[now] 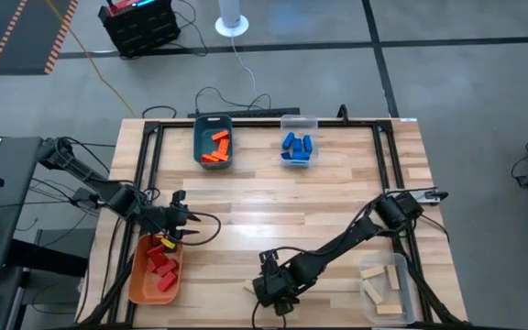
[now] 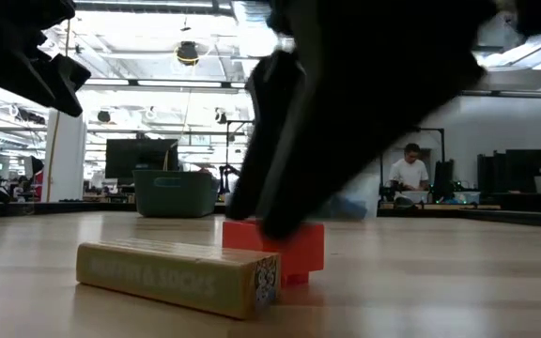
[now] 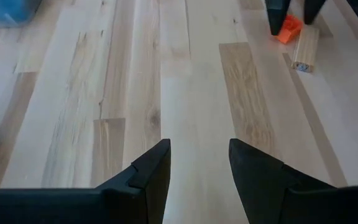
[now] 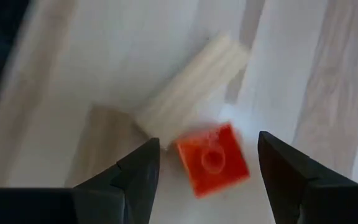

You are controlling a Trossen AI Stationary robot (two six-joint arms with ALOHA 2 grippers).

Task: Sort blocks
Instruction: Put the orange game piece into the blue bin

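high: overhead, whole table [image 1: 273,220] | low: tabletop level, close | wrists: downward, sharing red block [image 4: 213,160]

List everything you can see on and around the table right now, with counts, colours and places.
orange blocks: several, orange, in teal bin at the far side
blue blocks: several, blue, in clear bin at the far side
red blocks: several, red, in orange bin at the near left
wood blocks: about three, pale, in clear bin at the near right
loose wood block: one, pale, near edge, beside the loose red block
loose red block: one, red, between the right fingers
person: one, seated in the background room
left gripper: open, above the orange bin's far end
right gripper: open, straddling the loose red block
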